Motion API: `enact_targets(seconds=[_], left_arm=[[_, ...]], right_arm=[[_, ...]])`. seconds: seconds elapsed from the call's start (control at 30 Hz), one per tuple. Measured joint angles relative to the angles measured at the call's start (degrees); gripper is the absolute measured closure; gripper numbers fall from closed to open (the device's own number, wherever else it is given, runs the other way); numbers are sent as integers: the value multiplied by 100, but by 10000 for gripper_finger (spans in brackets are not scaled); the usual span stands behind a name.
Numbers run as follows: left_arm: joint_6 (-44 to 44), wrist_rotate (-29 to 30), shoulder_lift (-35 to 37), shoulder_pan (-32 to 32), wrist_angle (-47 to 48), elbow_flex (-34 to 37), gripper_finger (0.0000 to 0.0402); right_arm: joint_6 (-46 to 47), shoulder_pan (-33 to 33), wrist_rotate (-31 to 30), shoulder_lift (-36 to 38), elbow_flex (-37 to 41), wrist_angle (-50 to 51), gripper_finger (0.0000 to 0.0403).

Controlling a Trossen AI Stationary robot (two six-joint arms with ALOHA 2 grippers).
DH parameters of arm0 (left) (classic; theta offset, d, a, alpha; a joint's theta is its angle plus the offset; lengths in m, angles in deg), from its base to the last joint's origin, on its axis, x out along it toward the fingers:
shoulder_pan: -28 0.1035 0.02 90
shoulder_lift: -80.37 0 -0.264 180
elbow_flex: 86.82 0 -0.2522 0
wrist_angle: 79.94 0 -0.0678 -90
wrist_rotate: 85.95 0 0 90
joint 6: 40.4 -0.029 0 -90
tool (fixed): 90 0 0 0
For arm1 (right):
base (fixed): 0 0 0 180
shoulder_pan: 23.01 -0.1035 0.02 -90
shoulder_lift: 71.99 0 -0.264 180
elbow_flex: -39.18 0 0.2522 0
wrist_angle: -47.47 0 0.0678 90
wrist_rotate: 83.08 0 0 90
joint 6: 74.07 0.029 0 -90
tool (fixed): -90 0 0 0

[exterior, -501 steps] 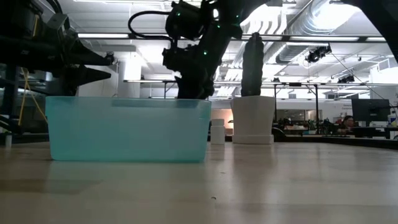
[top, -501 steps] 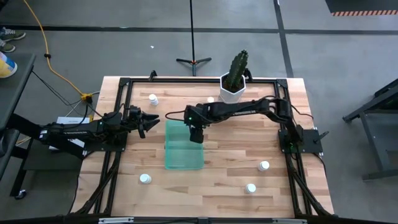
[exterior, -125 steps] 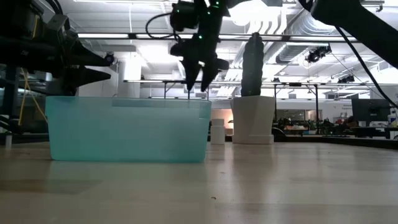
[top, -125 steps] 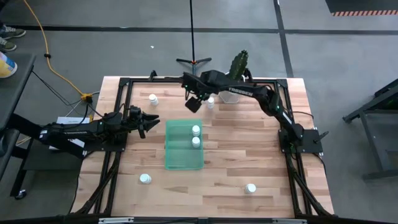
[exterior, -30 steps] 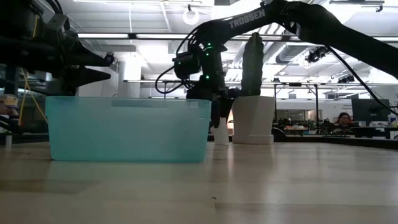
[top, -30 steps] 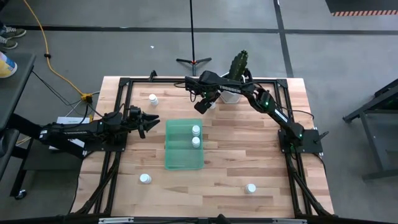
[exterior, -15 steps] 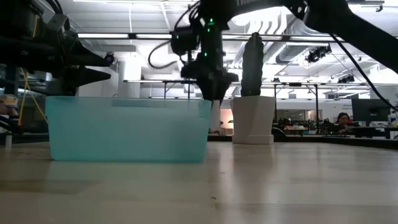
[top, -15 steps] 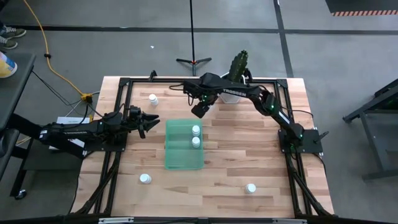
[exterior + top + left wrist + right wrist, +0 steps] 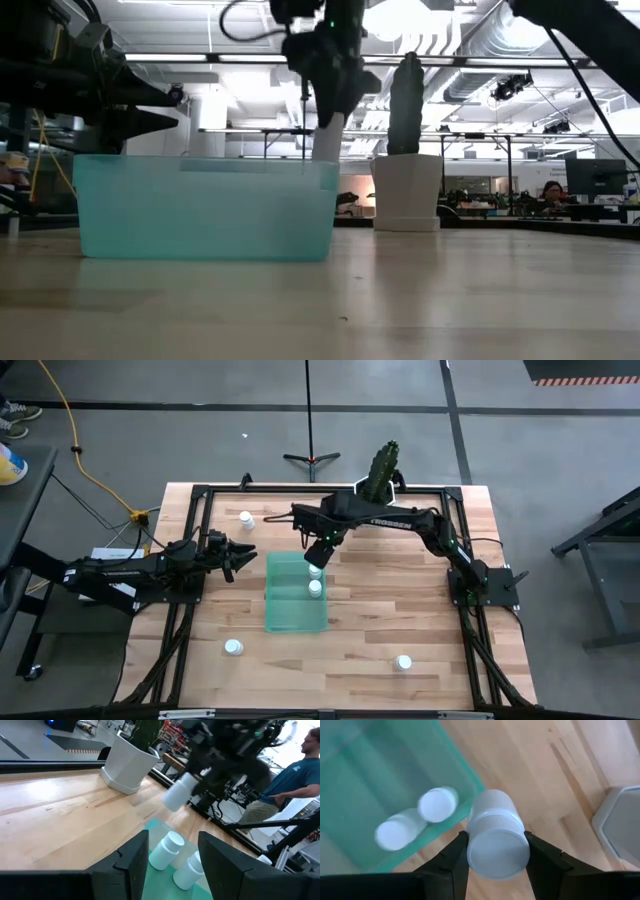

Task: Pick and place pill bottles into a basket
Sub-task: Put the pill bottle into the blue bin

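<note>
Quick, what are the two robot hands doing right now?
Left gripper: open, empty, waiting beside the basket.
Right gripper: shut on a bottle, above the basket's edge.

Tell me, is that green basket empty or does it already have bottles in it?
Not empty: the green basket holds two pill bottles, while the right tool carries a third bottle over its edge.

1. High view: even, soft daylight across the counter [image 9: 400, 610], shadows faint.
2. Low view: bright ceiling lights behind, so the arms read as dark silhouettes.
3. Right wrist view: the basket [image 9: 365, 785] is smeared with motion blur.
4. Left wrist view: the far background is soft.
</note>
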Motion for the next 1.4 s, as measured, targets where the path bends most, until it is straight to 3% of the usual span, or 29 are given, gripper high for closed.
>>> enact_targets(seconds=[0.4, 0.73, 1.1, 1.4], left_arm=[[-90, -2, 0, 0, 5, 0, 197], [-334, -7, 0, 0, 4, 0, 197], [-345, -22, 0, 0, 6, 0, 197], [-345, -20, 0, 0, 4, 0, 197]], right_arm=[[751, -1012, 443, 34, -270, -557, 255], [2158, -1768, 55, -19, -241, -985, 255], [3293, -1946, -143, -17, 740, -1474, 255], [3516, -2027, -139, -20, 1458, -1993, 255]])
